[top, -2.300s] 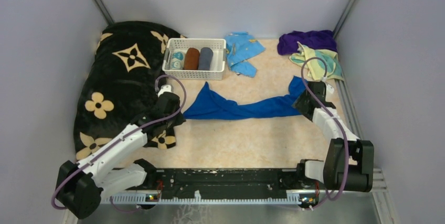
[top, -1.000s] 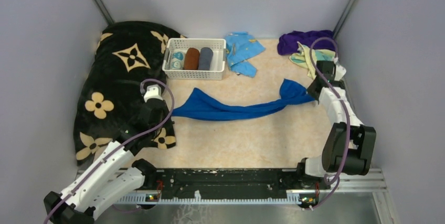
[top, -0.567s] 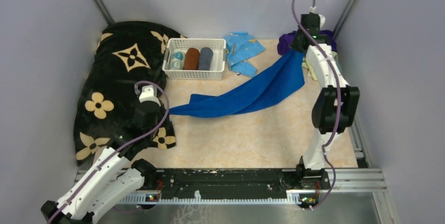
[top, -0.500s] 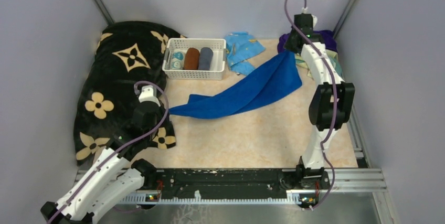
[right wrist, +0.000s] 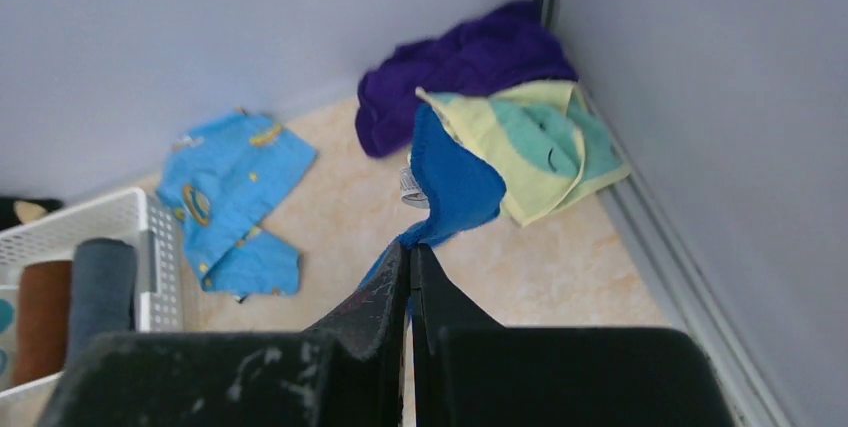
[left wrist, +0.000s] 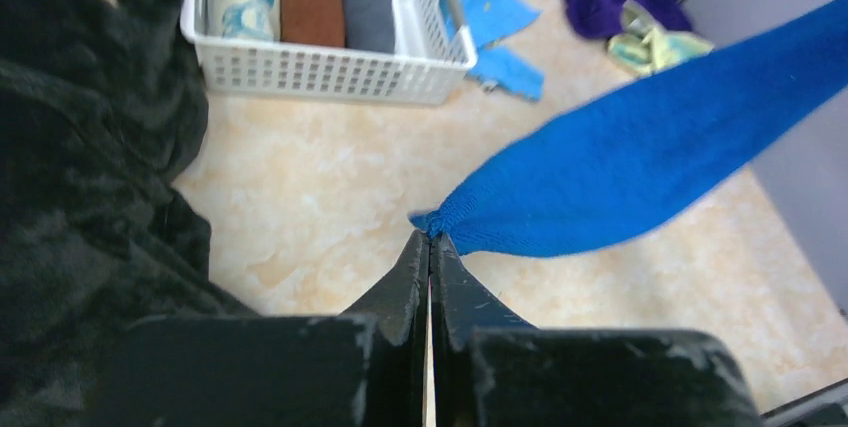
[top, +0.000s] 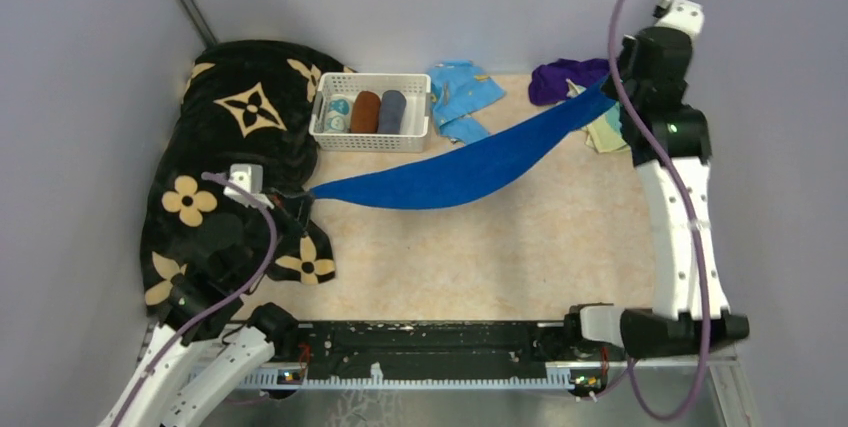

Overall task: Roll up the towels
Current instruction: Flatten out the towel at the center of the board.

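The royal blue towel (top: 460,172) hangs stretched in a long band above the table. My left gripper (top: 305,193) is shut on its left corner beside the black blanket; the left wrist view shows that gripper (left wrist: 430,237) pinching the towel's (left wrist: 640,157) tip. My right gripper (top: 612,82) is raised high at the back right, shut on the other end. In the right wrist view this gripper (right wrist: 409,245) pinches a blue fold (right wrist: 455,182). The purple towel (top: 565,77) lies crumpled in the back right corner. The pale yellow towel (top: 610,132) with teal marks lies beside it.
A white basket (top: 368,142) holding rolled cloths stands at the back centre. A black flowered blanket (top: 230,147) covers the left side. A light blue cloth (top: 462,97) lies right of the basket. Grey walls enclose three sides.
The right arm rose and swung to the far back right, lifting its end of the blue towel. The left gripper drew its end leftward, and the towel came off the table, taut.
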Robot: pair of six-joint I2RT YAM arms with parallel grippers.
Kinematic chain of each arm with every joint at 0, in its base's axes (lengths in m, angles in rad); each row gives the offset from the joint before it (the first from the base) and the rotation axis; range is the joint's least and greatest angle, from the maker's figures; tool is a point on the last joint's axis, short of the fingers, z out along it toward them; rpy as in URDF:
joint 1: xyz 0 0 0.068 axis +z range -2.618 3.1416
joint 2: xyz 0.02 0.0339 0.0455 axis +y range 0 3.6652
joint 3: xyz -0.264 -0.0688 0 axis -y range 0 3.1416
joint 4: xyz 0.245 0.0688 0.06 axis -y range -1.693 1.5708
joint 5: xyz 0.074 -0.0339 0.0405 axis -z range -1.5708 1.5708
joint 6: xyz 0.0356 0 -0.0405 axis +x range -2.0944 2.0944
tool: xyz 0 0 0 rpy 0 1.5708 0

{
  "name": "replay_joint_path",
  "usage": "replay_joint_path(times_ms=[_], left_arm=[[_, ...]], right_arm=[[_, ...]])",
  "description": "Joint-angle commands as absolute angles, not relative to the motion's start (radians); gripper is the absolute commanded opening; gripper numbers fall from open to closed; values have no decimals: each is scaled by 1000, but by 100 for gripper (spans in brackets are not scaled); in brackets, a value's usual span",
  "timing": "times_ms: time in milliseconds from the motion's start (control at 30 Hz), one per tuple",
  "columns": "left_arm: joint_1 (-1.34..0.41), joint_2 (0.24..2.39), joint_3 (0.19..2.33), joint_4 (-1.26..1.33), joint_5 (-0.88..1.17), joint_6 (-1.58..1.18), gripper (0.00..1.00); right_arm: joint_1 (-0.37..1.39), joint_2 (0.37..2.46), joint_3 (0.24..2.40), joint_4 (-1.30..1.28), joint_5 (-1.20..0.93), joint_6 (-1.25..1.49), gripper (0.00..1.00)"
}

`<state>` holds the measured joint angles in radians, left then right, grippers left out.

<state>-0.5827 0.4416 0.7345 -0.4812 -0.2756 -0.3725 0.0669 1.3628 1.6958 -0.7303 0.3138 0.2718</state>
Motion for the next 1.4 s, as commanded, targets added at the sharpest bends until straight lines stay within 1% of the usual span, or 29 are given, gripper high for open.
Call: replay_joint_path(times_ms=[0,67,167,233,367,400,467,533,600,667,767,800,933,1100,1233,1367], left_arm=[[-588,361,778,-439,-251,-316,0],[-588,356,778,-454,-267,-312,0],[-588,386,768,-464,-272,-312,0],[-589,426,746,-449,-267,-312,0],[-588,531,714,-429,-291,-315,0],[-588,567,699,-419,-308,-313,0],[-588,621,682,-392,-340,-302,0],[-588,676,672,-365,-371,-300,0],[-588,723,666,-331,-388,-285,0],[-588,766,663,-306,-406,-275,0],[-588,812,660,-281,-425,-266,0],[-586,822,659,-277,-429,-266,0],[-587,838,653,-269,-441,-262,0],[-583,824,640,-268,-454,-257,0],[-574,820,636,-268,-444,-264,0],[-567,815,635,-273,-448,-268,0]], right_arm=[[65,1223,1695,-752,366,203,0],[65,1230,1723,-776,348,196,0],[64,1303,1756,-802,329,186,0],[64,1389,1766,-813,296,186,0],[64,1651,1801,-780,259,195,1],[64,1726,1820,-773,261,201,6],[64,1863,1880,-777,242,207,18],[64,1966,1941,-804,198,215,22],[64,2013,1958,-828,151,221,24],[64,1984,1890,-800,148,229,28],[59,1886,1710,-716,174,242,40],[53,1853,1652,-700,176,253,41],[16,1719,1420,-667,174,309,43],[7,1551,1139,-652,229,386,44],[-23,1460,985,-623,204,429,44],[-38,1419,871,-565,150,453,42]])
